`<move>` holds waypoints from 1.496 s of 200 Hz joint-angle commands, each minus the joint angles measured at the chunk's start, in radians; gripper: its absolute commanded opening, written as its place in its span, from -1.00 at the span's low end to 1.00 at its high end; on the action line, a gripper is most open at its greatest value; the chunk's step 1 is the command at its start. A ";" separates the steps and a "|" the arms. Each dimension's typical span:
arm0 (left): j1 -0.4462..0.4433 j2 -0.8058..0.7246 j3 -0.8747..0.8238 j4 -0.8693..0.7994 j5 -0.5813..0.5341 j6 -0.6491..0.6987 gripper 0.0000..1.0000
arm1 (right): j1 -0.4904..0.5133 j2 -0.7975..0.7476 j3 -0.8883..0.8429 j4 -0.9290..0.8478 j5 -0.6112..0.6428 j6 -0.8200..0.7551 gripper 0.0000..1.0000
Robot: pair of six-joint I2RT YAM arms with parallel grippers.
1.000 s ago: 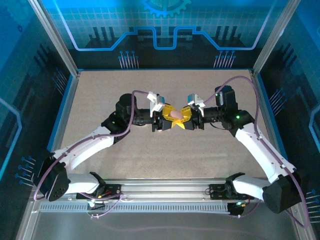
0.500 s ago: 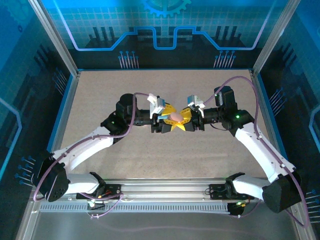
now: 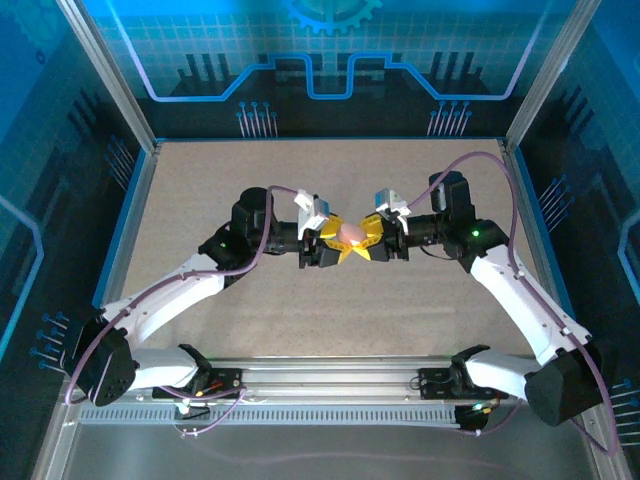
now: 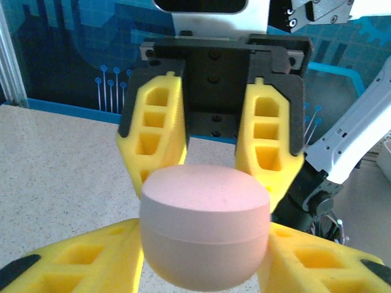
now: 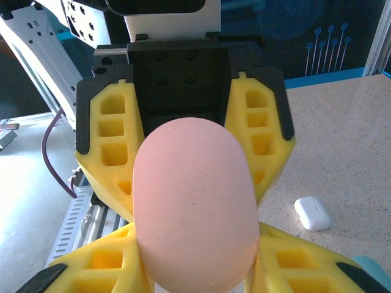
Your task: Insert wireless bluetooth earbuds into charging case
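A pink pebble-shaped charging case (image 3: 352, 232) hangs above the middle of the table, lid closed, its seam visible in the left wrist view. My left gripper (image 3: 337, 246) is part open around the case (image 4: 204, 226) from the left, yellow fingers (image 4: 91, 262) at both sides. From the right, my right gripper (image 3: 369, 241) is shut on the same case (image 5: 194, 207), with its fingers (image 5: 287, 268) pressed to it. In each wrist view the other gripper faces the camera from behind the case. The earbuds are out of view.
A small white case (image 5: 313, 212) lies on the speckled tabletop (image 3: 300, 180) beside the grippers. A pale blue object (image 5: 374, 270) shows partly at the right wrist view's corner. Metal frame posts and blue walls surround the table.
The left wrist has shifted slightly around the pink case. The case and the right gripper stay where they were.
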 commanded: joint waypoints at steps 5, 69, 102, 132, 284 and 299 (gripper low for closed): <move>0.007 0.008 0.028 -0.013 0.030 0.013 -0.03 | -0.006 -0.016 0.023 0.021 -0.044 -0.007 -0.29; 0.007 0.016 0.018 0.054 0.048 -0.030 0.08 | -0.005 -0.011 0.021 0.015 -0.040 -0.020 -0.29; 0.007 0.014 0.012 0.077 0.055 -0.047 0.09 | -0.004 -0.012 0.014 0.012 -0.034 -0.037 -0.29; 0.007 0.018 0.015 0.073 0.063 -0.049 0.07 | -0.001 -0.016 0.012 0.011 -0.034 -0.046 -0.29; 0.007 0.040 0.032 0.069 0.092 -0.070 -0.05 | 0.022 -0.013 0.015 0.004 0.006 -0.062 -0.29; 0.007 0.040 0.032 0.068 0.097 -0.070 -0.10 | 0.024 -0.014 0.014 0.006 0.010 -0.063 -0.28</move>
